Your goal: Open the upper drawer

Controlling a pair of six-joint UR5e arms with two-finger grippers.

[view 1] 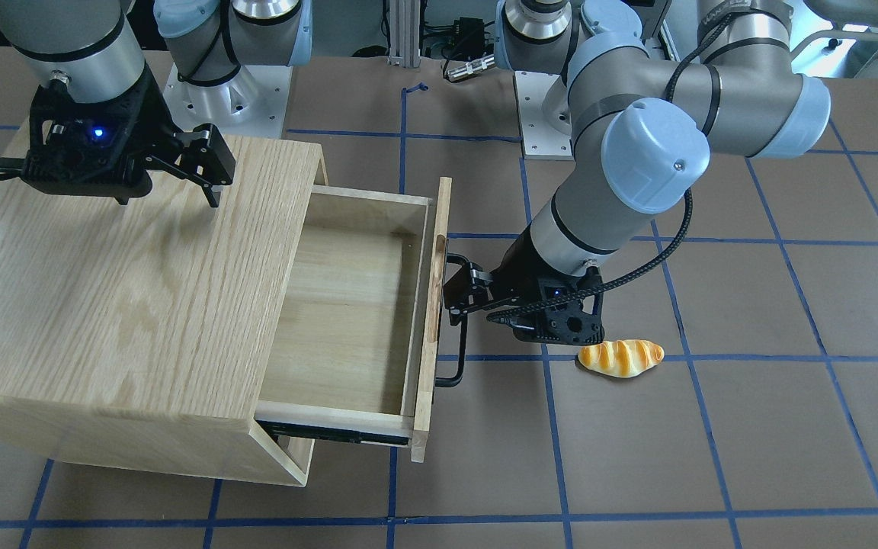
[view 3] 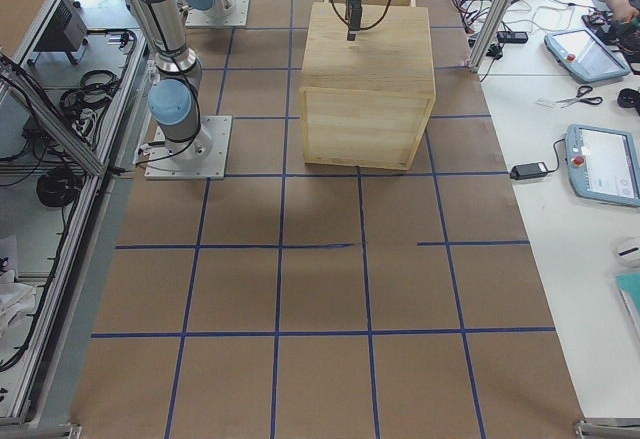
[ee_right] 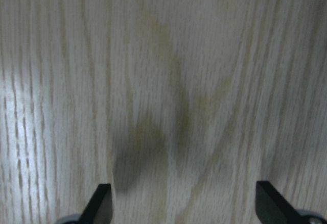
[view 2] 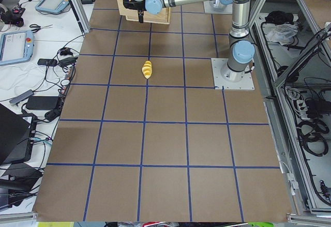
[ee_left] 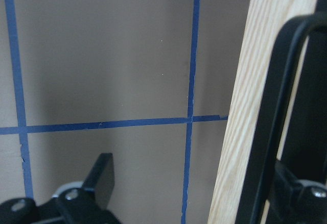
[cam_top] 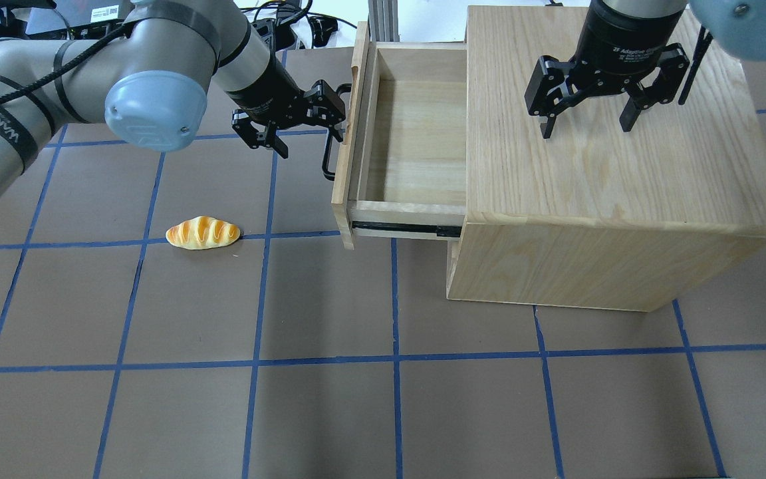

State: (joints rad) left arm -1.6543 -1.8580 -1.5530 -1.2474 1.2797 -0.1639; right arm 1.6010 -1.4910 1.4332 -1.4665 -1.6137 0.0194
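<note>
The upper drawer [cam_top: 416, 133] is light oak and stands pulled far out of the cabinet [cam_top: 609, 166]. It also shows in the front view [view 1: 347, 305], and its inside is bare. Its front panel [view 1: 433, 305] carries a black bar handle [view 1: 460, 335] [cam_top: 327, 163]. My left gripper [cam_top: 303, 123] [view 1: 469, 293] is open at the handle. In the left wrist view [ee_left: 204, 188], one finger [ee_left: 306, 198] sits behind the bar [ee_left: 276, 112] against the panel [ee_left: 245, 106]. My right gripper [cam_top: 586, 123] [view 1: 214, 179] hangs open just above the cabinet top [ee_right: 184, 81].
A toy bread roll [cam_top: 203, 233] [view 1: 620, 357] [view 2: 147, 69] lies on the brown table on a blue tape line, left of the drawer front. The cabinet [view 3: 368, 69] stands at the robot's right half of the table. Below the open drawer, a black slide rail [cam_top: 399, 229] shows.
</note>
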